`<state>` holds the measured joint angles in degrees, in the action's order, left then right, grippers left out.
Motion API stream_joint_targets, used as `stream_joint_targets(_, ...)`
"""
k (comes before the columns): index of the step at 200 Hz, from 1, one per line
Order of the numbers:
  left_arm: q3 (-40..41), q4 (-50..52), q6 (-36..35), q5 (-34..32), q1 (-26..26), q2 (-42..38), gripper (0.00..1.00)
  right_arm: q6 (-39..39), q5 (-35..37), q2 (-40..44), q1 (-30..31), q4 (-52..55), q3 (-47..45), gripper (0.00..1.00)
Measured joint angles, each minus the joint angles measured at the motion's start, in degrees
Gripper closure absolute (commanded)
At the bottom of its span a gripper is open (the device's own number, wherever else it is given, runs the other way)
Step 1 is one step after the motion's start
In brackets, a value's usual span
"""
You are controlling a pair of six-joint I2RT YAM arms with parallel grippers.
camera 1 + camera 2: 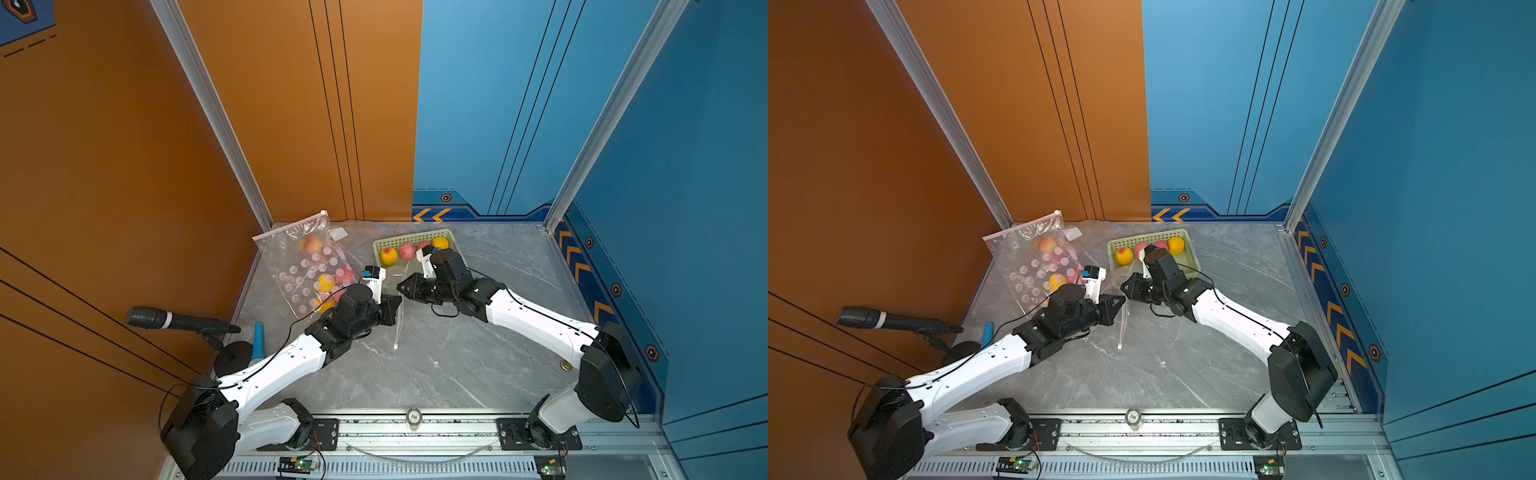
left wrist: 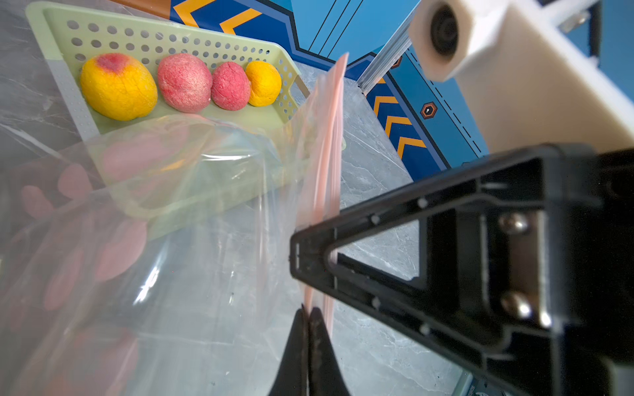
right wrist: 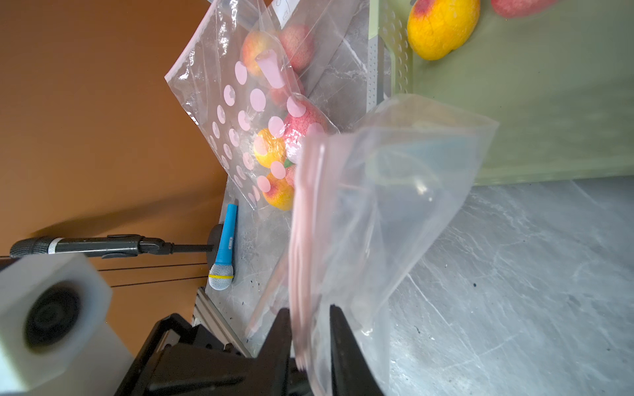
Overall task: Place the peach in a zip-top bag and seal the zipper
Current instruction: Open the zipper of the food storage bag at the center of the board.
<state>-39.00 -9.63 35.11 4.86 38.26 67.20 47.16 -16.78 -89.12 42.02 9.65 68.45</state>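
A clear zip-top bag (image 2: 206, 240) with a pink zipper strip (image 2: 326, 154) hangs between my two grippers above the table's middle and looks empty. My left gripper (image 2: 308, 313) is shut on the zipper edge, as both top views (image 1: 400, 299) (image 1: 1122, 300) show. My right gripper (image 3: 310, 319) stands slightly open, the blurred strip (image 3: 302, 240) passing between its fingers. Just behind, several peaches lie in a green basket (image 1: 415, 237): a yellow one (image 2: 118, 85), two pink ones (image 2: 184, 82) (image 2: 230, 85), a smaller yellow one (image 2: 263, 83).
A polka-dot bag (image 1: 309, 270) holding several peaches lies at the back left against the orange wall. A black microphone on a stand (image 1: 178, 320) and a blue toy microphone (image 3: 224, 247) sit at the left edge. The blue wall bounds the right side.
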Motion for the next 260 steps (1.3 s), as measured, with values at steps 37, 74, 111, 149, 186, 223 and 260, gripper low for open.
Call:
stream_joint_targets(37, 0.0, 0.3, 0.9, -0.8, -0.6, -0.4, 1.0, -2.9, 1.7, 3.8, 0.7, 3.1, 0.0, 0.66)
stream_joint_targets(74, 0.0, 0.4, 1.3, -1.0, -0.6, -1.0, 1.0, -4.5, 3.6, 5.1, 2.6, 4.8, 0.0, 0.6)
stream_joint_targets(111, 0.0, 0.4, 1.4, -1.0, -0.6, -1.2, 1.0, -5.9, 5.1, 2.8, 4.7, 7.1, 1.7, 0.63)
stream_joint_targets(149, 0.0, 1.5, 1.4, -0.7, -0.6, -2.1, 1.0, -6.3, 7.6, 0.9, 4.3, 8.0, 2.8, 0.7)
stream_joint_targets(186, 0.0, 3.3, 1.2, -0.5, 0.0, -4.2, 1.0, -6.4, 9.7, -0.4, 3.6, 8.7, 3.7, 0.72)
stream_joint_targets(223, -1.2, 5.9, 0.3, -0.3, 0.9, -6.1, 1.0, -7.3, 12.2, -1.2, 3.6, 11.3, 4.6, 0.72)
stream_joint_targets(260, -3.5, 8.2, 0.2, -0.7, 1.7, -7.7, 1.0, -7.8, 10.5, -1.1, 3.7, 11.1, 4.6, 0.58)
